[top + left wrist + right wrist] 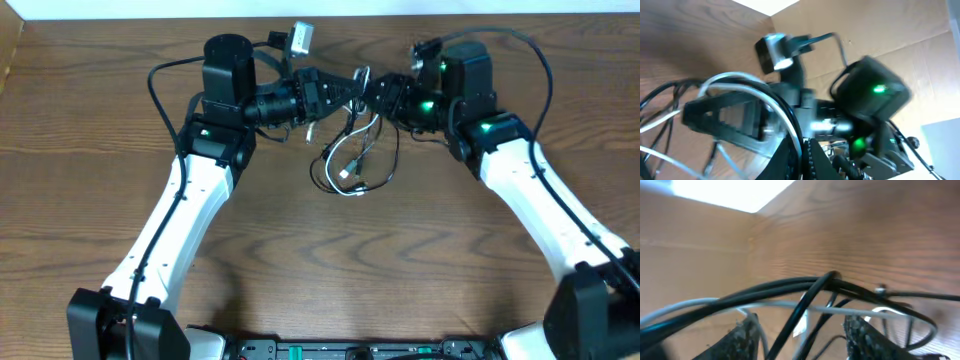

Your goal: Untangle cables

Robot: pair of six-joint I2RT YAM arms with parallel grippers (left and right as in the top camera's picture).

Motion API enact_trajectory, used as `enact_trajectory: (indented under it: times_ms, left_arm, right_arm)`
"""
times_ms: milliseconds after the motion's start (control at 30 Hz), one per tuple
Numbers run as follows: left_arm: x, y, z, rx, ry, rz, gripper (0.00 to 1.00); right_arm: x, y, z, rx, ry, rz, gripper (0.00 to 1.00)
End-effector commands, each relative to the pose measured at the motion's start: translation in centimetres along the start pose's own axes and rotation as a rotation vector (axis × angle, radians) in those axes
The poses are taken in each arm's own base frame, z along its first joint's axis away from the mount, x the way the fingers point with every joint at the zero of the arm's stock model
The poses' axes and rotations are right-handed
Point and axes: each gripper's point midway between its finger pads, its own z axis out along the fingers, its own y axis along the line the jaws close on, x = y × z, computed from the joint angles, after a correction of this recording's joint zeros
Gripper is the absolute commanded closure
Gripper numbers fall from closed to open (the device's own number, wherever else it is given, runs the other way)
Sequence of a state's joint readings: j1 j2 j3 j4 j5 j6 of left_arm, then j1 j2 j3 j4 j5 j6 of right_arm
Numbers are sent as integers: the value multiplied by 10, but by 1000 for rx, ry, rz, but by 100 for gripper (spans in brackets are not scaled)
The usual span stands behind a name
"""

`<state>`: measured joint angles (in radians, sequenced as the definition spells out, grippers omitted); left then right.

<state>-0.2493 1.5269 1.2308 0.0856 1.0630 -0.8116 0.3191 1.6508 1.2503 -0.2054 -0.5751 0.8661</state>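
**Q:** Overhead view. Where are the cables?

**A:** The cables hang in a loose knot of loops above the wooden worktop. Several strands rise from the knot's far side towards the two tools.

**Q:** How do the tools stand relative to the cables?

**A:** The left tool and the right tool meet nose to nose just beyond the cables. The left arm reaches in from the cables' left and the right arm from their right.

**Q:** Right wrist view. What is the state of the right tool?

**A:** Released. Its two fingers stand wide apart. One white cable and several black cables run across the gap in front of them, bunched together at one point.

**Q:** Left wrist view. What is the state of the left tool?

**A:** Clenched on the cables. Two ridged fingers are visible, closed together, with white and black strands curving over them. The picture is blurred. The right arm, with its green lights, fills the space just behind the cables.
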Motion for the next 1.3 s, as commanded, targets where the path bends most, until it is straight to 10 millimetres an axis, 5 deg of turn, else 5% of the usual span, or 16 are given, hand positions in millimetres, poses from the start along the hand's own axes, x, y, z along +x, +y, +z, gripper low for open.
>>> enact_trajectory:
  times_ms: [0, 133, 300, 433, 533, 700, 1200, 1267]
  left_arm:
    - [-16, -5, -15, -2, -50, 10, 93]
    - [-27, 2, -28, -15, -83, 3, 92]
    - [-46, 16, -52, -48, -150, -8, 93]
    - [-51, 19, -59, -57, -169, -10, 93]
    - [-50, 19, -58, -56, -165, -11, 93]
    - [-49, 18, -56, -54, -160, -11, 93]
    - [-32, 17, -38, -63, -102, 21, 93]
    - [-28, 15, -32, -61, -92, 27, 93]
  right_arm:
    - [-3, -54, 19, 150, 7, 46, 59]
    - [9, -99, 23, 254, 82, 63, 65]
    - [18, -161, -6, 502, 131, 38, 84]
    - [19, -179, -20, 575, 150, 16, 89]
    - [19, -164, -14, 455, 194, -55, 79]
    - [23, -113, 4, 154, 249, -178, 47]
    - [35, 11, 44, -228, 234, -51, 36]
    - [38, 13, 46, -231, 239, -51, 36]
